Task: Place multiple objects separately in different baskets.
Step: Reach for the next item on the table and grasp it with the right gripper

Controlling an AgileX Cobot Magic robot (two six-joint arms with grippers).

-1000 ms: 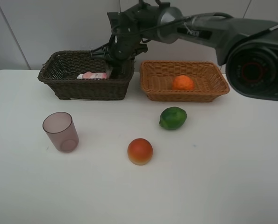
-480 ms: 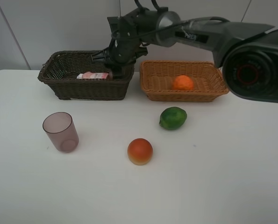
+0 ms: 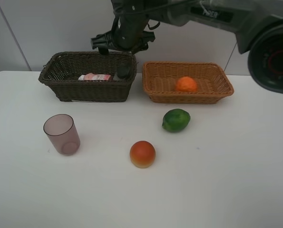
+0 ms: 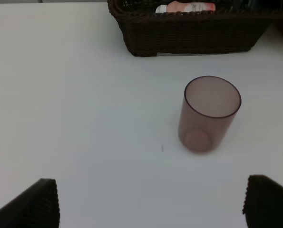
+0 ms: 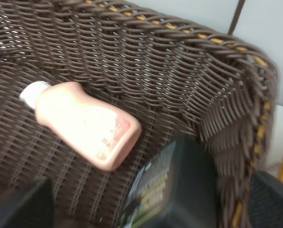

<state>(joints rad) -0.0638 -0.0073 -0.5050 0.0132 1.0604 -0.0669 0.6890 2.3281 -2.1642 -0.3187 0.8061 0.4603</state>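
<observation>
The dark grey rectangular bottle (image 3: 123, 71) sits inside the dark brown woven wicker basket (image 3: 84, 90), at its right end and close against the wall. I cannot tell whether it stands or leans. Just beside it on the basket floor, the pink white-capped bottle (image 3: 94, 77) lies on its side with its cap pointing away from the grey bottle.

My right claw (image 3: 122, 46) hangs above that end of the basket, its jaws spread wide and empty. The wrist view shows its dark fingertips (image 5: 22, 204) on either side of the grey bottle.

To the right, just beside the dark basket, is the shallower light orange-tan wicker basket (image 3: 189, 97), which holds the orange (image 3: 186, 84).

On the white table (image 3: 227, 180), nearer the camera, the green round fruit (image 3: 176, 120) lies in front of the tan basket. The red-orange round fruit (image 3: 142, 154) is nearer still, apart from it. The translucent mauve cup (image 3: 62, 134) stands upright in front of the dark basket, well apart from both fruits.

My left claw (image 4: 153, 209) hovers over bare table on the near side of the cup, jaws fully apart and holding nothing.
</observation>
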